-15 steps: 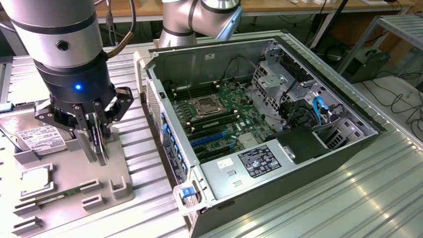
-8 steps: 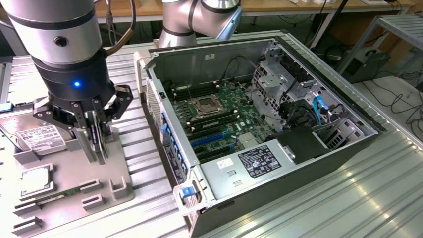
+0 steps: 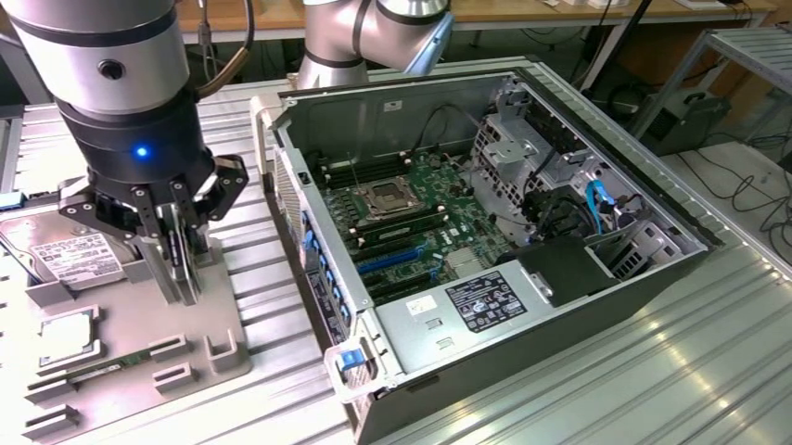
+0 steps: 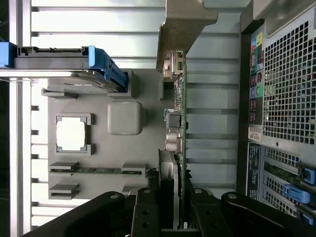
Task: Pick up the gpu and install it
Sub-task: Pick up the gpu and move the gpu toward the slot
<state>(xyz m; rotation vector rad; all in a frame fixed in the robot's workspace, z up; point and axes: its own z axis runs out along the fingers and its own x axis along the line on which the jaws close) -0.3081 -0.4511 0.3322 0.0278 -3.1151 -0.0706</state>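
Observation:
My gripper (image 3: 184,276) hangs over the grey fixture tray (image 3: 223,320) at the exterior view's left, shut on the gpu (image 3: 185,243). The card stands on edge between the fingers, thin and dark from this side. In the wrist view the gpu (image 4: 181,123) runs edge-on away from my gripper (image 4: 174,195), its green board and connectors showing and its silver bracket (image 4: 185,24) at the far end. Whether the card is clear of the tray's holder I cannot tell. The open computer case (image 3: 495,315) lies to the exterior view's right, with its motherboard (image 3: 415,209) and blue expansion slots (image 3: 389,258) exposed.
On the tray (image 4: 148,81) sit a hard drive (image 3: 69,255) in a blue carrier (image 4: 103,64), a processor (image 4: 71,134) and a memory stick (image 4: 96,170). The case's perforated rear panel (image 4: 289,84) is close beside the card. Ribbed metal table (image 3: 644,362) surrounds everything.

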